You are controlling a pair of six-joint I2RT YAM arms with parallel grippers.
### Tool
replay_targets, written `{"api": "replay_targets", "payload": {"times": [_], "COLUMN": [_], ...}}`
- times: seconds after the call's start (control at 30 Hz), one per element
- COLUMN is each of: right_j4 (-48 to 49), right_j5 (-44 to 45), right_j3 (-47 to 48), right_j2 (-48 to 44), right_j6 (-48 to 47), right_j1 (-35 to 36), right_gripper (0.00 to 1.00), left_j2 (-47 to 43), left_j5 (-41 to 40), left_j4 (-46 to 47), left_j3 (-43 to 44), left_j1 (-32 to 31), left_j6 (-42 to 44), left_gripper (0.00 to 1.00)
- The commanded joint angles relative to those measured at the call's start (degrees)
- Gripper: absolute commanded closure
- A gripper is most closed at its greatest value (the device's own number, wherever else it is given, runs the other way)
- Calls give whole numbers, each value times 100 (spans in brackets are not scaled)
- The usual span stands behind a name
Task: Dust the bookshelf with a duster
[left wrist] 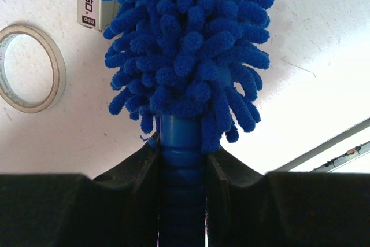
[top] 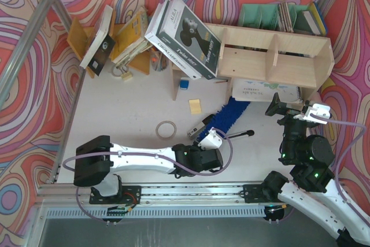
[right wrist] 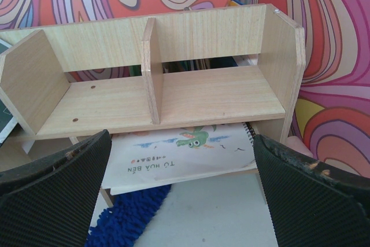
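The 2 black fingers [left wrist: 133, 169] of the left gripper [left wrist: 182, 157] pinch the ribbed blue plastic handle [left wrist: 180, 143] of the fluffy bright-blue chenille duster [left wrist: 185, 44]. Its head stretches across the white table [left wrist: 312, 27], its tip just beside a spiral-bound white notebook [right wrist: 185, 151] tucked under the low pale plywood bookshelf [right wrist: 202, 93]. The right gripper [right wrist: 182, 195] hovers facing the shelf's compartments, jaws spread wide, holding nothing. A beige tape ring [left wrist: 26, 67] lies left of the duster.
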Motion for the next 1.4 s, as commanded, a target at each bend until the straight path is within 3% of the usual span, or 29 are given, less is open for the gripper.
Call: {"api": "replay_targets", "payload": {"times": [0.0, 0.4, 1.07, 1.37], "right_j4": [63, 59, 90, 90], "right_j5": [44, 53, 55, 64], "right_j3": [15, 5, 17, 23], "right_j2": [-40, -72, -67, -63], "right_j6": [-48, -47, -61, -66], "right_j1": [-29, -31, -31, -31], "right_gripper": [1, 1, 1, 1], "left_j2": [-172, -1166, -249, -1348], "left_j5": [-155, -625, 128, -28], "left_j4": [-45, 430, -28, 772], "left_j3": [216, -157, 88, -646], "left_j1": [25, 30, -3, -294], "left_j6": [146, 388, 784, 1429], "left_gripper": [100, 100, 100, 100]}}
